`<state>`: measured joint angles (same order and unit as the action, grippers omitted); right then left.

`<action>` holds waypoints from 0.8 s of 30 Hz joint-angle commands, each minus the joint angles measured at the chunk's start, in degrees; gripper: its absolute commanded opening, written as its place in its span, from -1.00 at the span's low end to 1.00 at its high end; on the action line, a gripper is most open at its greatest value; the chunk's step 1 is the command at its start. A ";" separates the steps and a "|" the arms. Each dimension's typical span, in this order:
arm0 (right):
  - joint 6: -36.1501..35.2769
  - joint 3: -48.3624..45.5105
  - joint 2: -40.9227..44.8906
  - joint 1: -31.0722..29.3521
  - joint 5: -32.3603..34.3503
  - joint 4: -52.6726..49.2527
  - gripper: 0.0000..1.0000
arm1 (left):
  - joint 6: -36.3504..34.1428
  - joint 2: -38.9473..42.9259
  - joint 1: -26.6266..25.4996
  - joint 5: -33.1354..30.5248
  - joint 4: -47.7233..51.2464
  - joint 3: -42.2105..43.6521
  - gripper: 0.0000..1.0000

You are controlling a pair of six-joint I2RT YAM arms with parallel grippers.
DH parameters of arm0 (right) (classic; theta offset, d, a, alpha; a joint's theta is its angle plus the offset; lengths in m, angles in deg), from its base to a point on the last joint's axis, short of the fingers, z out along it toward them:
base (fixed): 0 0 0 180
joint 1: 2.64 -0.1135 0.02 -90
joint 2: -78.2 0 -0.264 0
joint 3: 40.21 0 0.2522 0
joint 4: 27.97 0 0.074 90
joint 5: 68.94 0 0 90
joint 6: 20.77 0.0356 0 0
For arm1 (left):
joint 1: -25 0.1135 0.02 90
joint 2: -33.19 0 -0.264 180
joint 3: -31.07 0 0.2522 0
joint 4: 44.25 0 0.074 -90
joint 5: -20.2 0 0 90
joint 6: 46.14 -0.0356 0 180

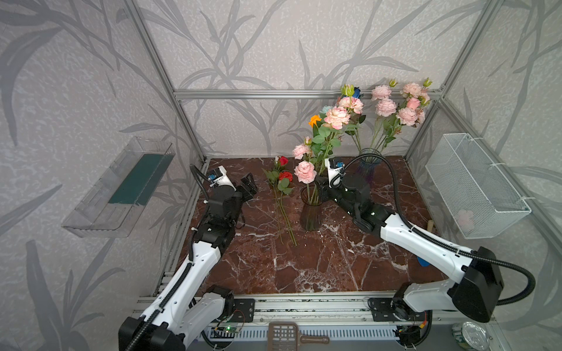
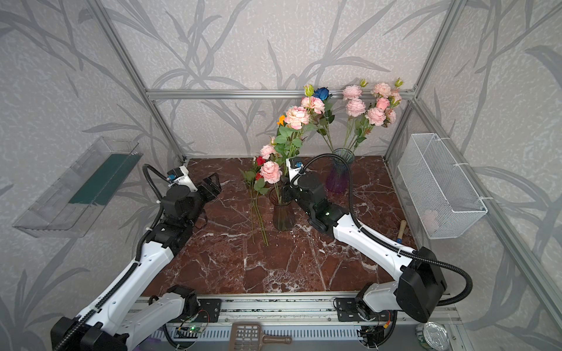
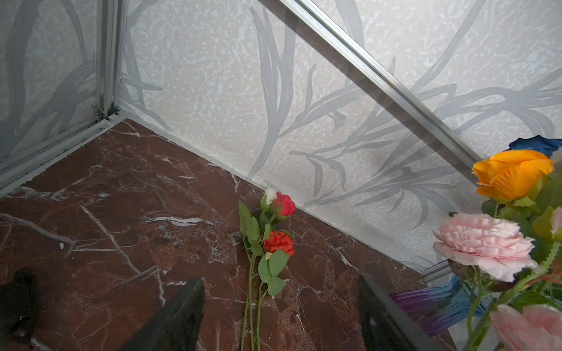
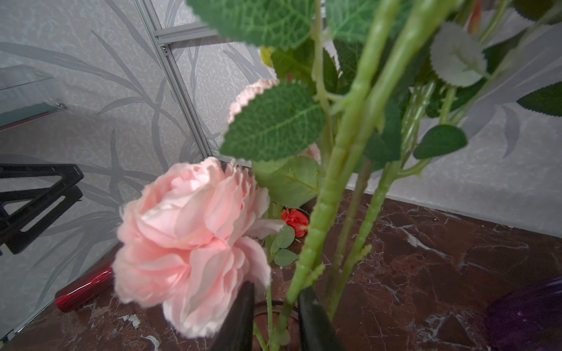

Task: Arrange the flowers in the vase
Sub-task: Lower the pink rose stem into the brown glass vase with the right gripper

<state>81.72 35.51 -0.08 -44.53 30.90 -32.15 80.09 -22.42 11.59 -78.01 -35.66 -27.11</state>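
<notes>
**Tools.** Left gripper [image 1: 250, 186]: the jaws stand wide apart, holding and touching nothing. It hangs above the table [image 1: 319, 267], left of the loose flowers.

Right gripper [image 4: 275, 319]: the jaws are a narrow gap apart at the mouth of the front vase [image 1: 310, 214]. One green stem [image 4: 319, 218] runs down between the fingers. The gap looks wider than the stem, and I cannot tell whether either finger touches it.

**Count.**
- Vases: two. The dark front vase stands mid-table, and a purple back vase [image 1: 368, 171] stands near the rear wall.
- Loose on the table, just left of the front vase: two red roses [image 1: 285, 175] and one white bud [image 3: 270, 195]. They lie flat with their stems toward the arm bases.
- In the front vase: I count four pink blooms [image 1: 305, 171] and one orange rose [image 1: 314, 120].
- In the back vase: a pink cluster [image 1: 385, 107] of at least five blooms, too overlapped for an exact count.
- One dark blue rose [image 2: 322, 93]: I cannot tell which vase it stands in.
</notes>
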 commanded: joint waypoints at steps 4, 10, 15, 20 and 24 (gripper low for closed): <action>1.12 -0.97 2.63 0.14 -2.11 -1.59 -0.31 | 1.26 -0.37 0.58 0.80 -0.90 -1.89 0.58; 2.25 -1.80 4.56 0.14 -1.70 -4.38 -0.12 | 1.98 -1.31 0.93 1.89 -1.04 -2.00 0.57; 2.80 -2.23 6.04 0.14 -3.44 -7.63 -0.01 | 2.71 -2.28 1.32 2.95 -1.12 -2.09 0.56; 2.72 -2.82 7.74 0.14 -4.52 -8.85 0.05 | 2.80 -2.48 1.46 2.86 -1.07 -2.04 0.55; 2.80 -2.96 8.88 0.05 -5.60 -9.57 0.09 | 2.71 -2.61 1.46 2.51 -1.15 -1.84 0.54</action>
<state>84.26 32.93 6.85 -44.53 26.66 -40.82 82.06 -25.02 12.75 -75.43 -35.68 -27.35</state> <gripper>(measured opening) 0.544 0.773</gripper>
